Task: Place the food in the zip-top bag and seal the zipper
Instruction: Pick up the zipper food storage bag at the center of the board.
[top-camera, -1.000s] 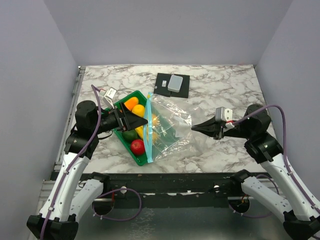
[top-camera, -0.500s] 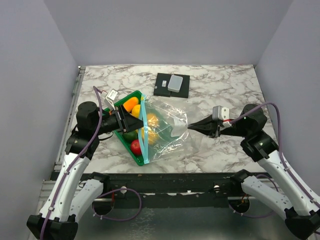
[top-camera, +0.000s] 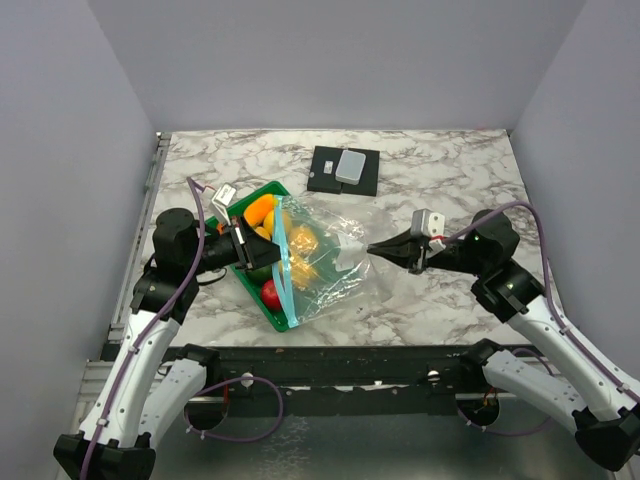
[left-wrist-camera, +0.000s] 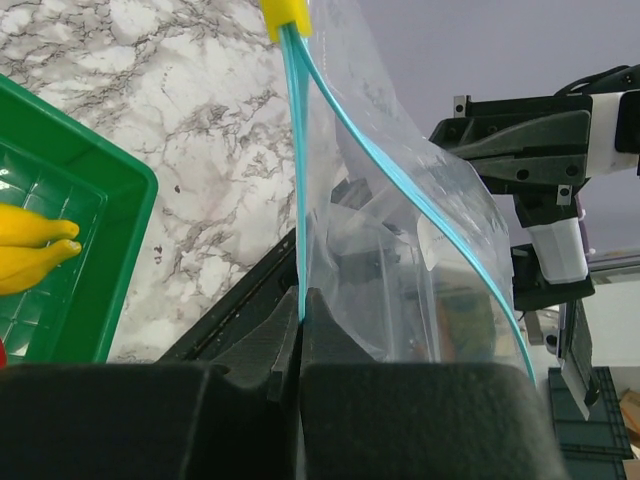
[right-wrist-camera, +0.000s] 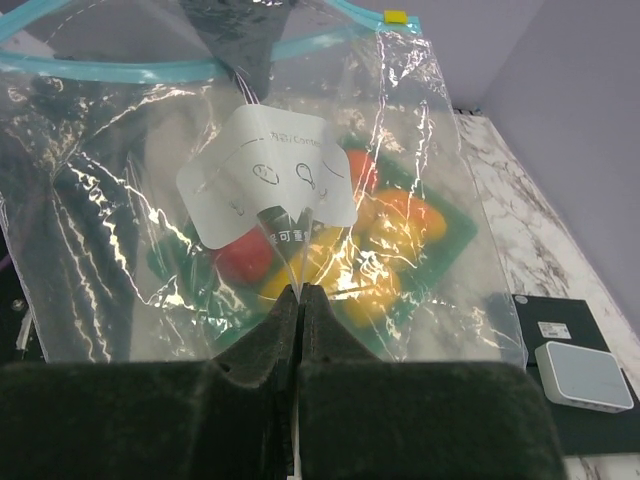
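The left pincer (left-wrist-camera: 300, 316) is clamped on the zipper (left-wrist-camera: 297, 150), the right pincer (right-wrist-camera: 300, 292) on the bag (right-wrist-camera: 110, 210) stretched between them.

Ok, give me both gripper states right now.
Left gripper: closed on the zipper of the zip-top bag.
Right gripper: closed on the bag's clear plastic.

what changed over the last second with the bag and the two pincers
The left pincer closed onto the bag's blue strip; it was open a second ago. The right pincer, shut on the far end of the bag, moved left toward the tray, and the bag shifted left with it. The fruit stayed in the tray, and the black pad did not move.
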